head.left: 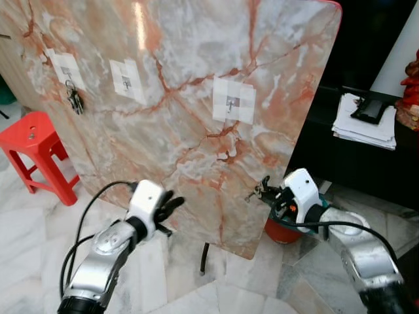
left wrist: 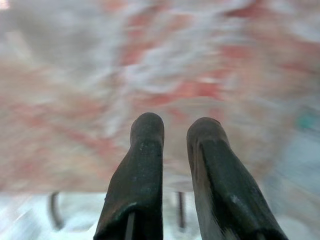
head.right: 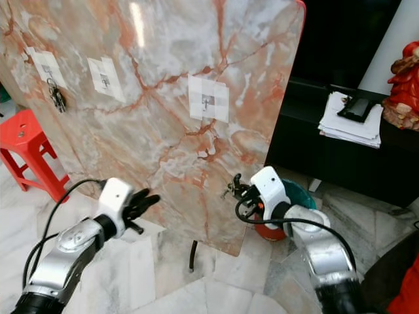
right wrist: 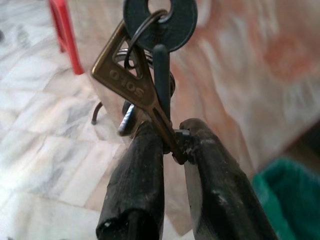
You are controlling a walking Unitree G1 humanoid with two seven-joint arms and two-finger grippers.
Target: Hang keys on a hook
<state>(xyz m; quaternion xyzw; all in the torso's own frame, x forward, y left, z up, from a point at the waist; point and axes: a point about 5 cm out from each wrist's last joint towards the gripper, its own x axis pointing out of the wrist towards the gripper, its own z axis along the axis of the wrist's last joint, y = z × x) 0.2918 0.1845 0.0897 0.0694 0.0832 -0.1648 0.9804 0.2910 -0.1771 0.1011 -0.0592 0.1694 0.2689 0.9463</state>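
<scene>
Pink and white marble fills most of what I see: a big slab (head.left: 196, 98) leaning up from the pale tiled floor (head.left: 26, 261). It has three white patches stuck on it, each with a small hook. The middle-right hook (head.left: 232, 103) is bare. The far left hook (head.left: 68, 75) already has a dark bunch of keys (head.left: 74, 99) hanging from it.

My right arm reaches forward, bent at the elbow, low beside the slab's bottom edge. My right tool (right wrist: 167, 145) is pinched tight on my keys (right wrist: 135, 75). They stick up from the fingertips: a brass key, a ring and a dark round tag.

My left arm reaches forward too, down low in front of the slab. My left tool (left wrist: 175, 132) holds nothing, and its two fingers sit close with a small gap between them.

A red stool (head.left: 36, 154) stands on the left. A stack of papers (head.left: 363, 124) lies on a dark bench (head.left: 353, 157) on the right. Something red and green is partly hidden behind my right wrist, and I cannot tell what it is. My left wrist view is blurry.
</scene>
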